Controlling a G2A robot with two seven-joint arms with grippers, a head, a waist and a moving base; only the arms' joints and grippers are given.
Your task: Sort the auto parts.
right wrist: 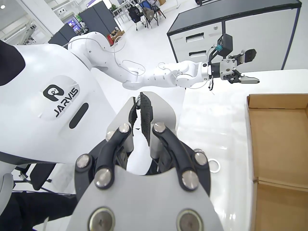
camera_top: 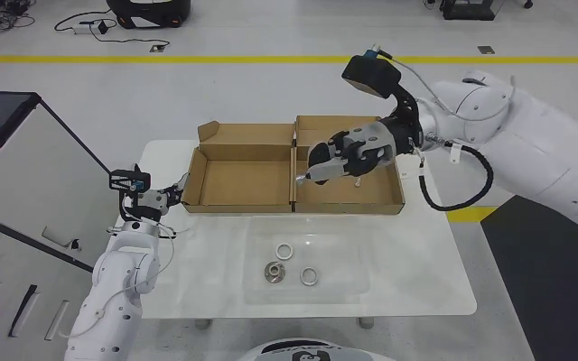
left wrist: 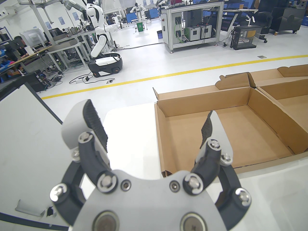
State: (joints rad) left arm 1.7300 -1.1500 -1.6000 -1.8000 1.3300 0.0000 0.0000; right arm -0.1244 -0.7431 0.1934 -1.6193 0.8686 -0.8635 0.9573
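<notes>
Two open cardboard boxes stand side by side: the left box and the right box. My right gripper hangs over the left part of the right box. In the right wrist view that gripper is shut on a small shiny metal part pinched at its tips. My left gripper is open with nothing in it, just left of the left box; it also shows in the left wrist view. On the table near me lie two white rings and a metal part.
The loose parts lie on a clear tray at the table's front middle. One ring shows beside the box in the right wrist view. A dark-topped cabinet stands left of the table.
</notes>
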